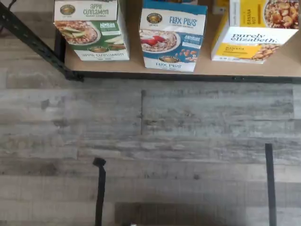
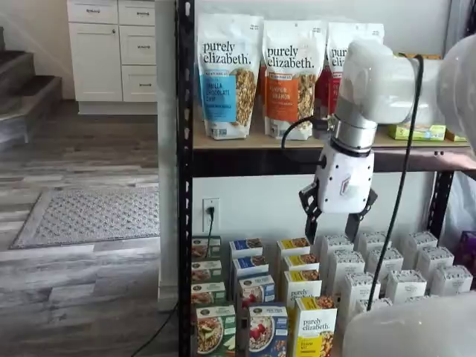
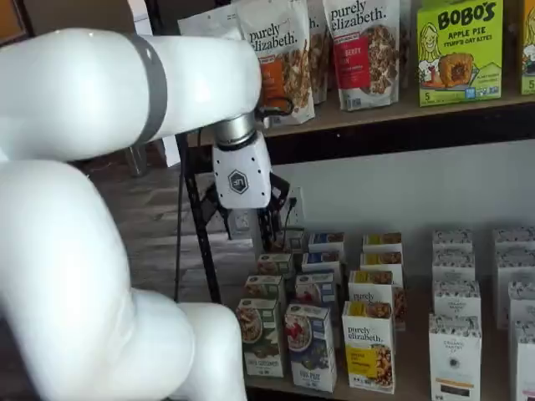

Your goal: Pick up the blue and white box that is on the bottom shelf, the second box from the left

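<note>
The blue and white box [image 1: 171, 35] reads "Flax Plus" and pictures a bowl with red berries. It stands upright at the front edge of the bottom shelf [image 1: 244, 70], between a green-and-white carton [image 1: 91, 30] and a yellow-and-white carton [image 1: 254, 33]. It shows in both shelf views [image 2: 268, 331] [image 3: 311, 347], heading a row of like boxes. My gripper [image 2: 335, 225] hangs well above the box rows, just under the upper shelf board, also seen in a shelf view [image 3: 266, 227]. Its two black fingers [image 2: 311, 219] stand apart with a gap, holding nothing.
Several white cartons [image 2: 387, 275] fill the shelf to the right. Granola bags [image 2: 227, 74] stand on the upper shelf. A black perforated upright [image 2: 185, 186] bounds the left side. A black cable [image 2: 398, 186] hangs beside the gripper. Grey plank floor [image 1: 150, 141] lies in front.
</note>
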Controlling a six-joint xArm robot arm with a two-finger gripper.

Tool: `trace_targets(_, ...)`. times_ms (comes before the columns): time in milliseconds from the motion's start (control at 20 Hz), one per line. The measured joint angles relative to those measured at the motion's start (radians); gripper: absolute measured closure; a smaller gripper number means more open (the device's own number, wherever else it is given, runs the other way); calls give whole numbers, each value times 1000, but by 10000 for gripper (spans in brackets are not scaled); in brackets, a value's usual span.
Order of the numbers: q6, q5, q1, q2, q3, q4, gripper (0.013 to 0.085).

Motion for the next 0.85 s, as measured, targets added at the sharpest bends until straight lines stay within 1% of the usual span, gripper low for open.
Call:
trace_targets(400,31,-129,30,55,60,-16,130)
trace_targets(700,79,-257,63,132,105,-53,130)
trace_targets(850,90,-322,70,180,122,-60,130)
